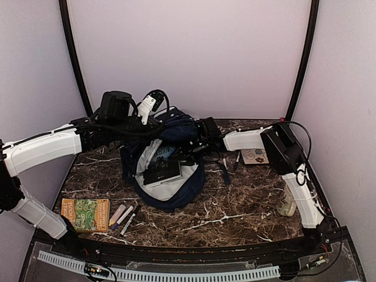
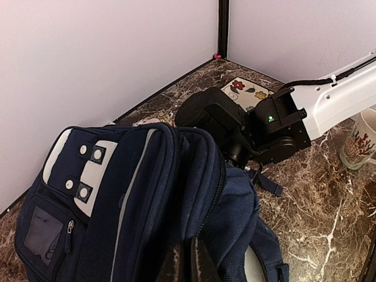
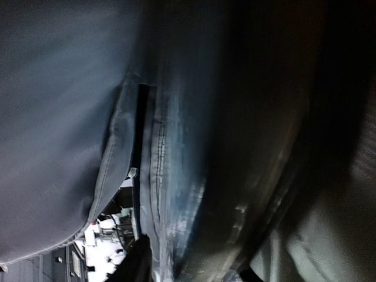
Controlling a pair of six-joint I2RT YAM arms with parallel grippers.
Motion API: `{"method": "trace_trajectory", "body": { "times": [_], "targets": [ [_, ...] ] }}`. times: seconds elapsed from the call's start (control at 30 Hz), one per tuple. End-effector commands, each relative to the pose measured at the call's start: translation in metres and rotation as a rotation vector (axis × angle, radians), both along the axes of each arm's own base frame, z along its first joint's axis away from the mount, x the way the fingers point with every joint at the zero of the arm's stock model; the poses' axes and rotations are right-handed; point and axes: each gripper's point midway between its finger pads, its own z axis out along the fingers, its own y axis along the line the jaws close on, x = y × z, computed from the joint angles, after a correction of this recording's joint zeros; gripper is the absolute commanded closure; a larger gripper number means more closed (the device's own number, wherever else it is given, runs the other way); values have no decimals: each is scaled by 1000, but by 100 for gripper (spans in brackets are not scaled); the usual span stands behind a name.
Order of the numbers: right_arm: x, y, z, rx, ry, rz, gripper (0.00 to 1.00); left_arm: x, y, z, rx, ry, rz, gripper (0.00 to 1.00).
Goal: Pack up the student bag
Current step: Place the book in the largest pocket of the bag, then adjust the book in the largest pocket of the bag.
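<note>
A green-covered book (image 1: 86, 213) lies flat on the marble table (image 1: 235, 217), well to the near-left of the left claw (image 2: 189, 261). Just right of the book, and still well short of that claw, 3 markers (image 1: 124, 216) lie side by side.

The left claw has its 2 fingers drawn together on the upper rim of the student bag (image 2: 147, 188), pinching a fold of navy fabric. The bag sits mid-table between the 2 claws, its striped front with white patches lying beside the left claw. Its mouth gapes toward the near edge. Below and to the right of the left claw, a dark flat slab (image 1: 163, 174) rests on the bag's pale lining.

The right claw (image 1: 198, 143) reaches inside the bag's open mouth. Its own camera is filled by dark cloth, and its fingers are apart.

Just right of the right claw lie 2 slim pens (image 1: 225, 163). Farther right is a flowered card (image 1: 255, 156), and beyond it, near the right arm, a pale mug (image 2: 358, 141).
</note>
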Motion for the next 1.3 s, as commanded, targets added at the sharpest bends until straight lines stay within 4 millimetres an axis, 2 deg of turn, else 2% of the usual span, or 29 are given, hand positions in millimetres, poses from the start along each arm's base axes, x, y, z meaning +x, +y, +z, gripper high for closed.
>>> {"method": "trace_trajectory", "body": {
  "times": [0.0, 0.07, 0.13, 0.27, 0.33, 0.43, 0.6, 0.73, 0.8, 0.93, 1.17, 1.27],
  "targets": [
    [13, -7, 8, -41, -130, -57, 45, -1, 11, 82, -162, -214, 24, 100],
    [6, -11, 2, -97, -157, -59, 31, 2, 14, 80, -150, -216, 45, 100],
    [-2, -14, 0, -129, -192, -48, 27, 3, 16, 79, -145, -222, 55, 100],
    [-21, -18, 0, -166, -223, -37, 23, 5, 23, 79, -134, -242, 83, 100],
    [-28, -19, 7, -174, -255, -28, 22, 6, 25, 79, -131, -250, 96, 100],
    [-48, -22, 10, -218, -316, -1, 19, 8, 29, 76, -118, -260, 118, 100],
    [-74, -36, 12, -310, -457, 54, 19, 9, 33, 77, -117, -269, 138, 100],
    [-89, -52, 4, -358, -553, 104, 19, 10, 37, 78, -118, -277, 155, 100],
    [-97, -57, 2, -376, -613, 142, 22, 10, 39, 78, -120, -280, 162, 100],
    [-105, -58, 5, -415, -777, 247, 39, 9, 41, 80, -124, -286, 169, 100],
    [-104, -37, 23, -504, -1219, 394, 65, 8, 42, 84, -132, -293, 172, 100],
    [-98, -31, 21, -543, -1321, 413, 68, 7, 43, 85, -135, -293, 171, 100]
  ]
}}
